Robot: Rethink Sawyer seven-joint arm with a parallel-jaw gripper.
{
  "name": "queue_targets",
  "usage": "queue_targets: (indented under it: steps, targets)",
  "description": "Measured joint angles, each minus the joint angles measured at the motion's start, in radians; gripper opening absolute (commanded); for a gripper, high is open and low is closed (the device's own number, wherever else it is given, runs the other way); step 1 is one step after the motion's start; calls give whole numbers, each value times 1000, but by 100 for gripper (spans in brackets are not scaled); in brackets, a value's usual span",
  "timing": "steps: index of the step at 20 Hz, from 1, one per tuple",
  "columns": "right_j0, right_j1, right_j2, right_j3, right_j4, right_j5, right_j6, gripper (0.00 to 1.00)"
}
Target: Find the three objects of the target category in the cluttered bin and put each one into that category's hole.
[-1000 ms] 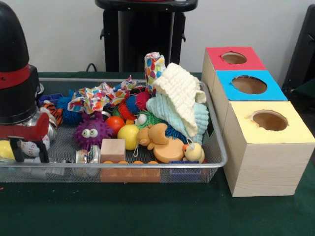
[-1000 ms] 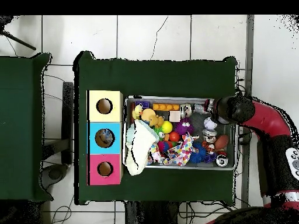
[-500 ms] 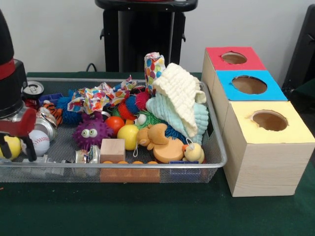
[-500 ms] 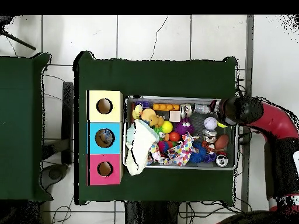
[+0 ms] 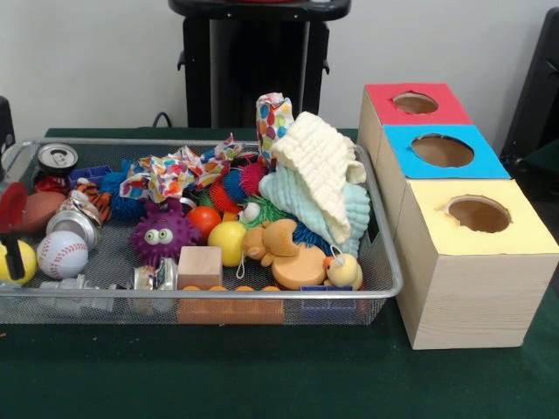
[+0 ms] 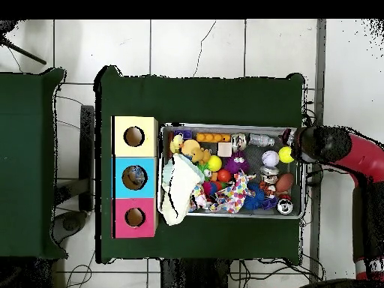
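The wire mesh bin stands on the green table, full of toys; it also shows in the overhead view. Inside are a baseball, a yellow ball with a face, a purple spiky ball, a plain yellow ball, a wooden block, cans and a heap of cloths. Three boxes with holes stand beside it: red, blue and yellow. My gripper shows only partly at the bin's left end, just above the yellow face ball; overhead it is at the bin's right end.
A black pedestal stands behind the bin. The red arm reaches in from beyond the table's right edge in the overhead view. A second green table stands to the left there. Cables lie on the tiled floor.
The arm has drawn back out of the bin toward the left edge of the front view, uncovering the baseball, the yellow face ball and a can. The toys have not moved.
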Motion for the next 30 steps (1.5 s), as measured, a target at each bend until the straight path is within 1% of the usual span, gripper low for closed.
queue_targets:
  steps: [9,30]
  targets:
    - [-6,-8,0,1,-34,-36,0,100]
    - [-5,-13,0,11,-37,-37,0,100]
